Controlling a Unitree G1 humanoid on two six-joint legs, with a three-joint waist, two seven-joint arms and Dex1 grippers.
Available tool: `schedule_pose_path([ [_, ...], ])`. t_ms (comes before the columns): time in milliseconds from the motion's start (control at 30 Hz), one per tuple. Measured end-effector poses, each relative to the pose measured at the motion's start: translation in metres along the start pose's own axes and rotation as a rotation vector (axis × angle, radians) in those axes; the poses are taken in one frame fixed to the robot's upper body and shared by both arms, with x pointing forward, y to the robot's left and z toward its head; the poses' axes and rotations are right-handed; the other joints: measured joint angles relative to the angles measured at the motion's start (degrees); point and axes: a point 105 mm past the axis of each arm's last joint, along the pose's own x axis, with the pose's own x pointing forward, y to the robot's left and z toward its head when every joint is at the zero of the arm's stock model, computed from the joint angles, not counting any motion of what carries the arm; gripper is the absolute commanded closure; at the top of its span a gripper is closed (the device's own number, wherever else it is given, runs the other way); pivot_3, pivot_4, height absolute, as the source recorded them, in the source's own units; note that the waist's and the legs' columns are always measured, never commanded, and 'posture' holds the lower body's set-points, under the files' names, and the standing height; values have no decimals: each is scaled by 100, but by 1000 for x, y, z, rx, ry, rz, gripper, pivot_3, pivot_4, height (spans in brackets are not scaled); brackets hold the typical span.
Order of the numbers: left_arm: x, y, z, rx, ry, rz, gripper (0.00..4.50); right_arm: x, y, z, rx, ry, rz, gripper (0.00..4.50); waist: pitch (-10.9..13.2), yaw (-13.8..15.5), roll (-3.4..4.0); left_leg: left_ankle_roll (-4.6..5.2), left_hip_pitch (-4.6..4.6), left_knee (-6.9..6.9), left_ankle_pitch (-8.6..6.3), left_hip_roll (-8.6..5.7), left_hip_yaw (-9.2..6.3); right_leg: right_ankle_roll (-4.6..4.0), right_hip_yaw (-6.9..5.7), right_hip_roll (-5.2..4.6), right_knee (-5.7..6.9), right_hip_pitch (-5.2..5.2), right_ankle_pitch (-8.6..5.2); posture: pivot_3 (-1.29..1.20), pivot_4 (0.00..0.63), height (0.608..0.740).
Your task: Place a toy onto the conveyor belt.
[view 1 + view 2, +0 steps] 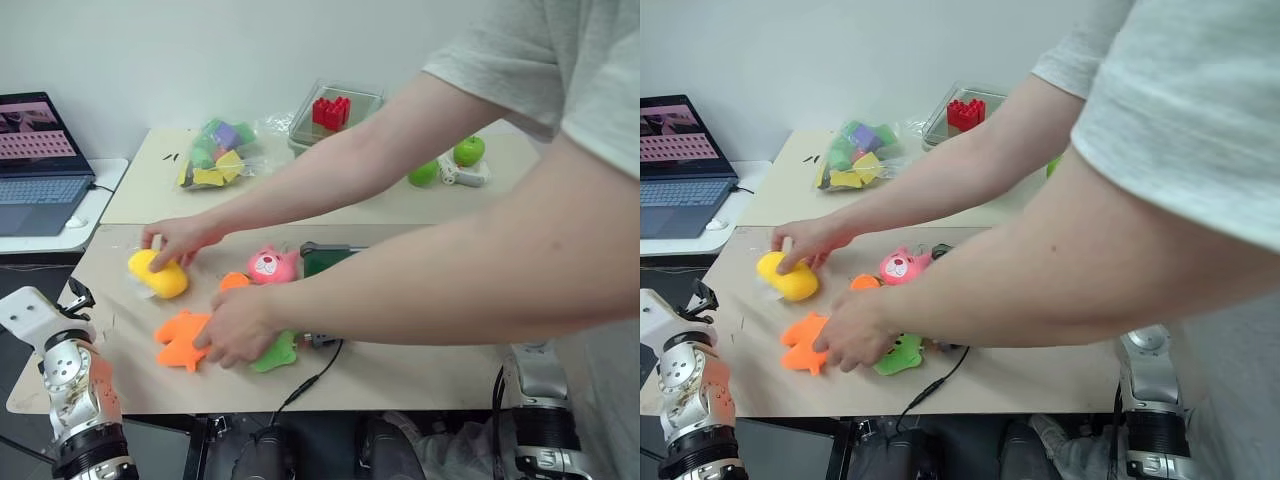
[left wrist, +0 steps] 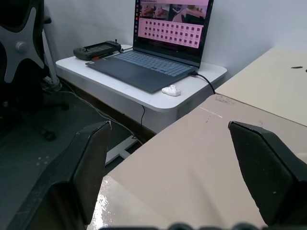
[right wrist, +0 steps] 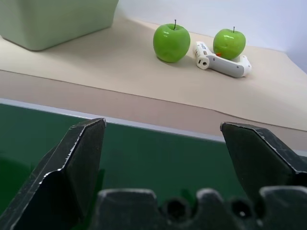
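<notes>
Several soft toys lie on the near table: a yellow one (image 1: 158,275), a pink bear (image 1: 272,265), a flat orange one (image 1: 178,342) and a flat green one (image 1: 276,353). A person leans over the table with one hand (image 1: 180,238) on the yellow toy and the other hand (image 1: 235,328) on the orange and green toys. A short stretch of the dark green conveyor belt (image 1: 326,260) shows behind the person's arm. My right gripper (image 3: 163,143) hangs open just above the belt (image 3: 144,153), holding nothing. By the table's left corner my left gripper (image 2: 187,158) is open and empty, away from the toys.
An open laptop (image 1: 40,160) sits on a white side desk at the left. On the far table are a bag of coloured toys (image 1: 220,152), a clear box with red bricks (image 1: 332,112), two green apples (image 3: 171,42) and a white device (image 3: 223,63). A black cable (image 1: 310,385) runs off the front edge.
</notes>
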Motion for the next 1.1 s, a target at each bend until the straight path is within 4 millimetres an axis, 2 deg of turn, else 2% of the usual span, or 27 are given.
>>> schedule_pose_path([
  [233,4,-2,6,-2,-18,-8,328,0,0,1,-2,-8,-1,0,0,-3,0,0,0,-1,0,0,0,0,0,0,-1,0,0,0,150,740],
  [1100,3,-4,7,-1,-18,-21,328,2,0,-2,5,-7,-5,0,0,-10,0,-1,0,-2,1,0,0,0,0,0,0,0,0,0,150,740],
])
